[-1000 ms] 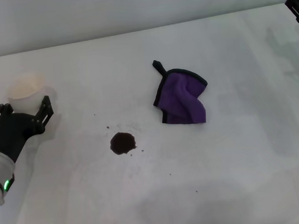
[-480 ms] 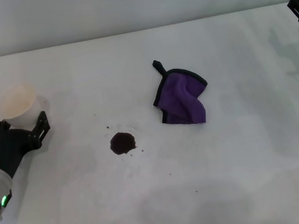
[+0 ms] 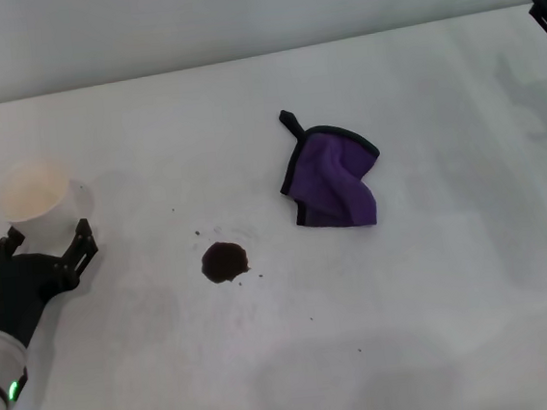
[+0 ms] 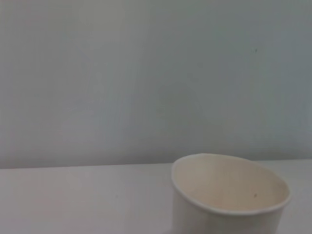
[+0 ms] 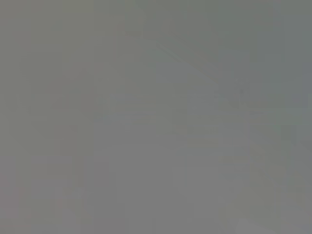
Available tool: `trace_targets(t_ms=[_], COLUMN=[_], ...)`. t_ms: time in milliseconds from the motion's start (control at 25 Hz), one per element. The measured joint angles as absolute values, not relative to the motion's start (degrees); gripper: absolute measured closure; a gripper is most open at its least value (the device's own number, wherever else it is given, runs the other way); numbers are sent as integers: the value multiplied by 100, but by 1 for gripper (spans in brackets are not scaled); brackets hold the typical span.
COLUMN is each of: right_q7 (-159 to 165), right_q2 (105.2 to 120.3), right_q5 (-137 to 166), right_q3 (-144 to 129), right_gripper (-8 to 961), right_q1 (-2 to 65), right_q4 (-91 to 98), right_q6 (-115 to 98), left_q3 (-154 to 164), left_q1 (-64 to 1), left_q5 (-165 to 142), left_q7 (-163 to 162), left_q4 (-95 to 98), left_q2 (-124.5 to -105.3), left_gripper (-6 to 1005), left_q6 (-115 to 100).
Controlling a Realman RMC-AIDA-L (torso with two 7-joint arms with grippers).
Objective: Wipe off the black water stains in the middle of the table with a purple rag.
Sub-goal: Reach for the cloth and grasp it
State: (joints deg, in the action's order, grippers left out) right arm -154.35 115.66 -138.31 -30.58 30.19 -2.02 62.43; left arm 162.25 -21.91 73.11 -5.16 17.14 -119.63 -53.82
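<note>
Cream paper cup (image 3: 32,196) stands upright — nothing inside — just beyond the left gripper (image 3: 35,249), jaws apart.

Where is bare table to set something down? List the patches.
On the table: the near stretch in front of the black water stains, and the wide area right of the purple rag. Crowded at far left: paper cup beside the left end effector.

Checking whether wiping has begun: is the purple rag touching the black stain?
Apart. The head view shows bare white table between the purple rag and the black stain.
</note>
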Motion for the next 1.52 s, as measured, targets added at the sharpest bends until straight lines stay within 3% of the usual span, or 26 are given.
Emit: trace_targets(t_ms=[760,1080,1520], right_q7=[-14528,-11108,-4797], right_q2=[11540,11488,11519], right_q5=[-13147,-11223,-5249], right_q3=[-4044,-6470,-8305], right_gripper=[100,103,109], right_q1=[2962,2865,2637], right_q4=[260,2455,6795], right_q6=[6051,5050,5133], left_q3=[16248,16224,16225], left_q1=[-1032,-829,-1303], left_q5=[7217,7523,8067], left_q7=[-540,-560,-588], left_q4=[1976,1772,1398], left_q2=[-11955,-11928,-11909], left_gripper=[108,108,107], left_q6=[-6457,-7002,-7141])
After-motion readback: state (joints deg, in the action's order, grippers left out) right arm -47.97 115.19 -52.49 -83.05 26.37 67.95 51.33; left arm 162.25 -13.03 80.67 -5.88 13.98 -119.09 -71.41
